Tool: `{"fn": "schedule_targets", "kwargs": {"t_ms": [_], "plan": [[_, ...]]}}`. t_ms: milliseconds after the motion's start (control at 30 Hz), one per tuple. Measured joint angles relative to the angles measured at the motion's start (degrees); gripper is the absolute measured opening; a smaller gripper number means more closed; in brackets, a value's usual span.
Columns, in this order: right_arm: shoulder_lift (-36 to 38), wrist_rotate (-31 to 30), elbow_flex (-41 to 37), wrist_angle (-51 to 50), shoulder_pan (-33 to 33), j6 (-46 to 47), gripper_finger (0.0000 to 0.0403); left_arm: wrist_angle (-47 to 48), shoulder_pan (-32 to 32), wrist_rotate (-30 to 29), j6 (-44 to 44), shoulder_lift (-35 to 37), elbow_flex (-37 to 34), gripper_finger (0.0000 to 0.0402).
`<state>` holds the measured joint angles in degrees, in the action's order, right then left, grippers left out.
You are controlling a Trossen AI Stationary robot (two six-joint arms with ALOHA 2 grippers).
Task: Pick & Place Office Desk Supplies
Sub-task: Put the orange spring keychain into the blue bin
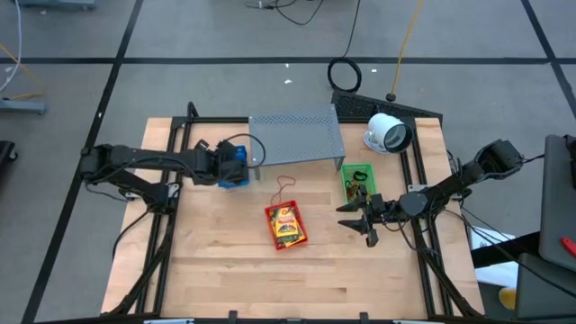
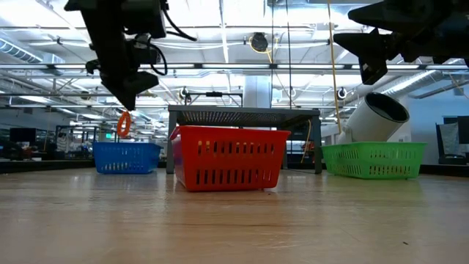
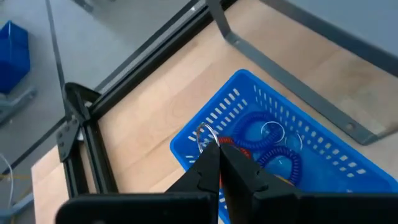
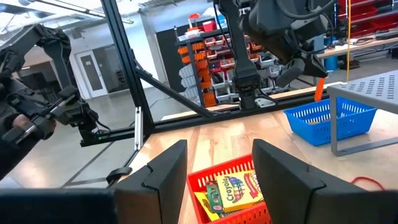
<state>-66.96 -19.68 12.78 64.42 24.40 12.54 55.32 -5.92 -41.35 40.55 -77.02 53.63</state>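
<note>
Three small baskets sit on the wooden tabletop [image 1: 225, 270]: one blue basket [image 1: 236, 167] left of centre in the high view, one red basket [image 1: 285, 226] at the middle, and one green basket [image 1: 356, 180] to the right. One grey perforated shelf [image 1: 297, 137] stands behind them near the top of the tabletop, and one white round device [image 1: 387, 133] lies at its right end.

The left hand [image 3: 219, 149] hangs just over the blue basket with its fingers pressed together, pinching one orange rubber band [image 2: 124, 123] that dangles below it in the low view. Coiled blue loops [image 3: 273, 146] lie inside that basket.

The right hand [image 1: 358, 219] hovers between the red and green baskets, fingers spread and holding nothing. Crayon boxes lie in the red basket. A thin red loop [image 1: 284, 187] lies on the tabletop just above the red basket.
</note>
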Motion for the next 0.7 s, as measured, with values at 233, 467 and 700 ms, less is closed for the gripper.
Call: {"fn": "schedule_targets", "kwargs": {"t_ms": [233,467,700], "plan": [[0.0,0.0,0.0,-0.2,0.0,0.1,0.0171,-5.6,-1.5,1.5,-5.3,0.0,-0.1,0.0012],[0.0,0.0,0.0,-0.6,0.0,0.2,0.0171,-10.3,-1.5,9.0,-10.5,0.0,-0.1,0.0019],[0.0,0.0,0.0,-0.9,0.0,0.2,0.0171,-7.2,-1.5,11.4,-10.0,0.0,-0.1,0.0069]]}}
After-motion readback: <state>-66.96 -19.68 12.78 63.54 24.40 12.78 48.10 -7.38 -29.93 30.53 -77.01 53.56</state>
